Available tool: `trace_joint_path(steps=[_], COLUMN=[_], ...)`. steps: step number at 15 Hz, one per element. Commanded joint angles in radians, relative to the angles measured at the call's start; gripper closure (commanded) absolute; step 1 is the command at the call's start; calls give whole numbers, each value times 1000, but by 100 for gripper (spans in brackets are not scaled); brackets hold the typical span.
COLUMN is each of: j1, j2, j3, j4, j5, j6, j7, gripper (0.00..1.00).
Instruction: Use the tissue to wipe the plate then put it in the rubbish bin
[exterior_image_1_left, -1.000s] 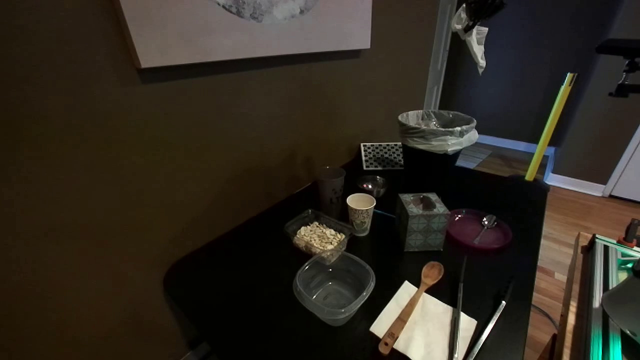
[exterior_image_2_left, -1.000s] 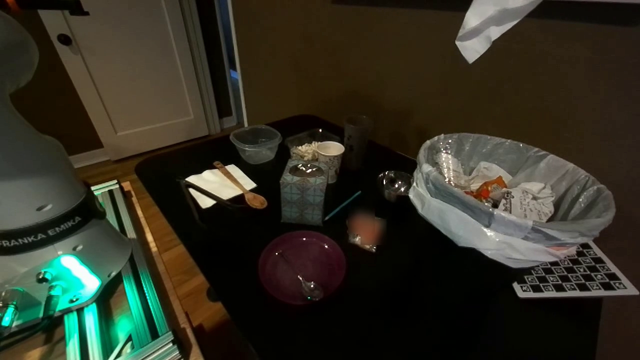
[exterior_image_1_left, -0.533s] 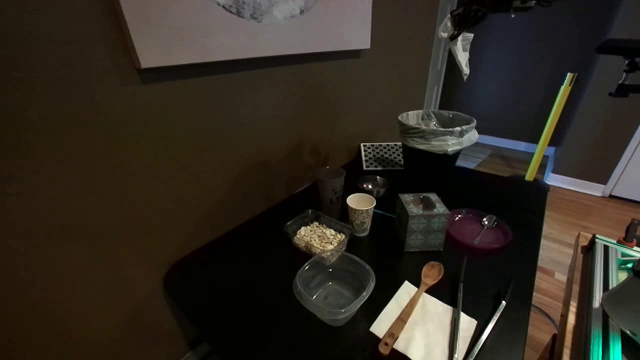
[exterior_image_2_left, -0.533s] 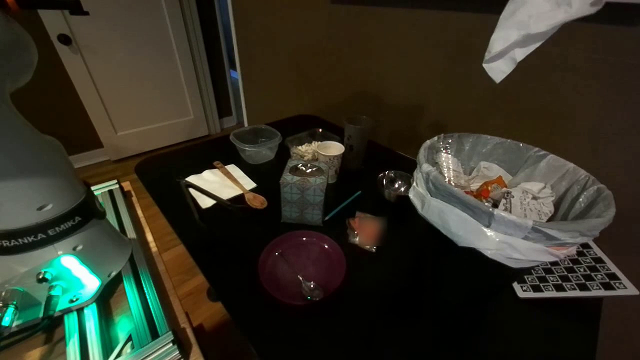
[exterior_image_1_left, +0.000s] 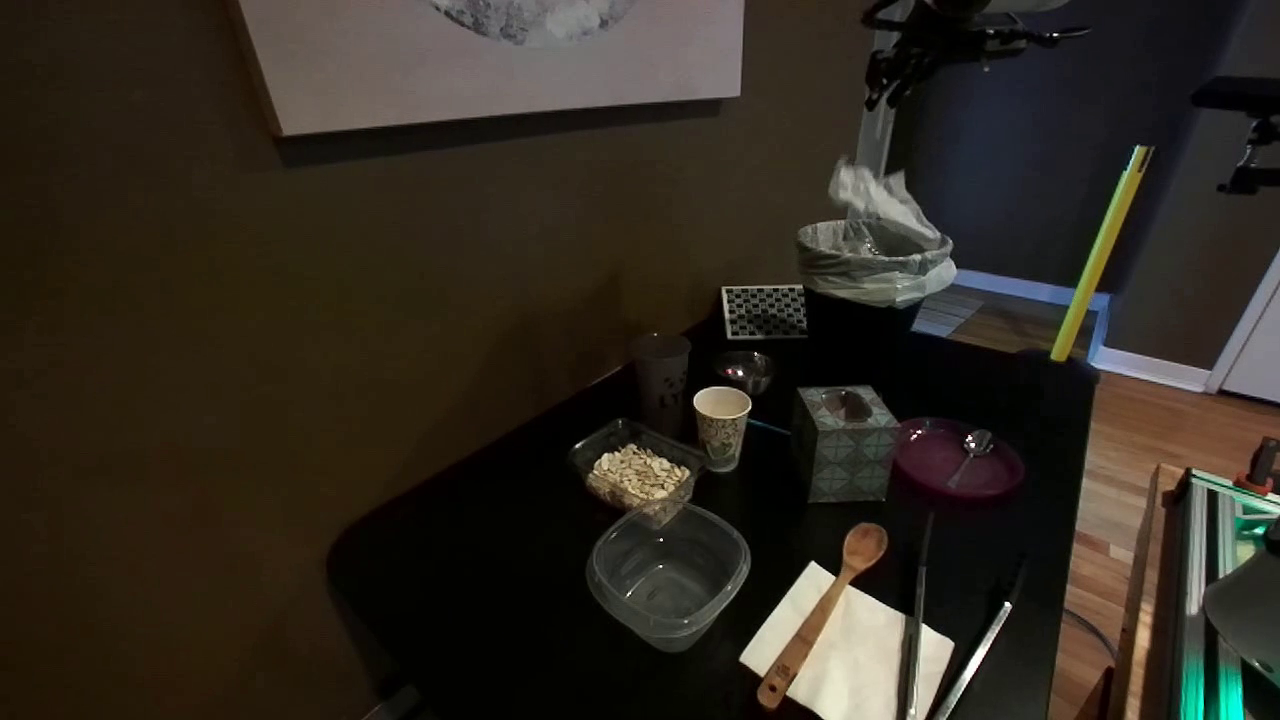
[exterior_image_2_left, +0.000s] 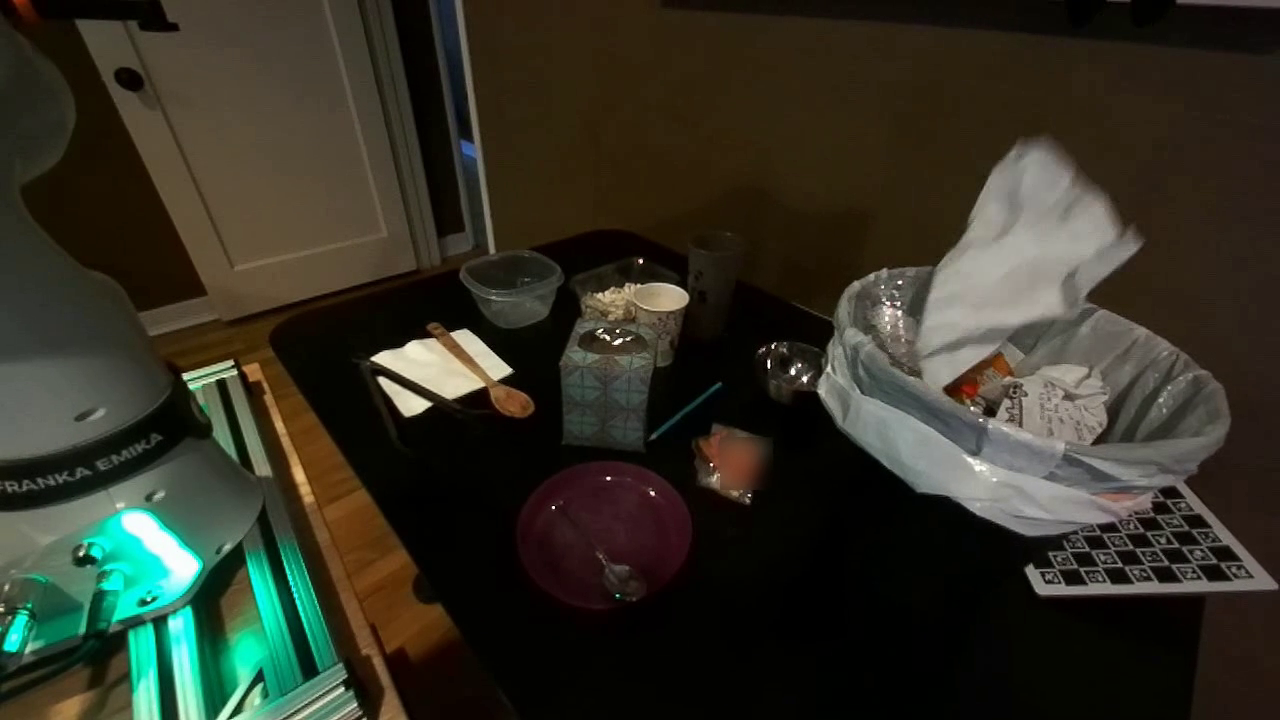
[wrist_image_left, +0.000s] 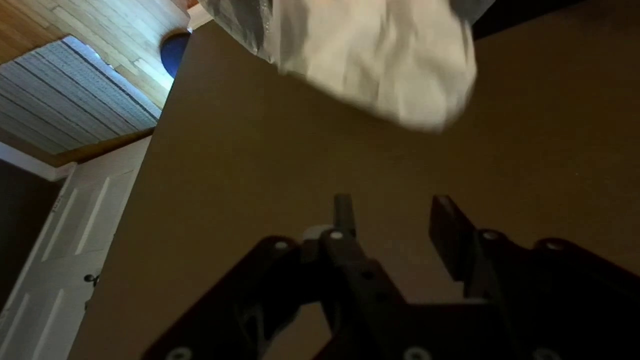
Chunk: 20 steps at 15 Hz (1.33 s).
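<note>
- Tissue (exterior_image_2_left: 1030, 250) at mouth of bin (exterior_image_2_left: 920, 455), right side in an exterior view
- Plate (exterior_image_2_left: 645, 510), lower centre there, spoon (exterior_image_2_left: 625, 581) on it
- Gripper (wrist_image_left: 392, 220), lower half of wrist view, fingers parted, clear of tissue

I've got a tissue box (exterior_image_2_left: 605, 395) standing on the black table (exterior_image_2_left: 850, 600), the plate (exterior_image_2_left: 650, 520) just beside it, a paper cup (exterior_image_1_left: 722, 432) on its opposite side. Near the box I make out from here a teal stick (exterior_image_2_left: 686, 411) and blurred packet (exterior_image_2_left: 730, 465); farther from it, a napkin (exterior_image_1_left: 870, 640) and square container (exterior_image_1_left: 668, 625).
</note>
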Motion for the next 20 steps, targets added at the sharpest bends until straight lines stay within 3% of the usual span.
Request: trace_joint_path(steps=[1, 4, 5, 14, 17, 20], j1=[-4, -8, -10, -46, -32, -35], j2=[-1, -77, -111, -284, -304, -282], j3=[5, 1, -2, -35, -48, -44], j4=[3, -28, -42, -26, -45, -17], j5=[21, 14, 16, -105, -63, -81], j6=[-8, -103, -145, -665, -729, -716], j7=[-30, -55, -86, -158, -190, -168], gripper=[22, 1, 0, 0, 0, 0])
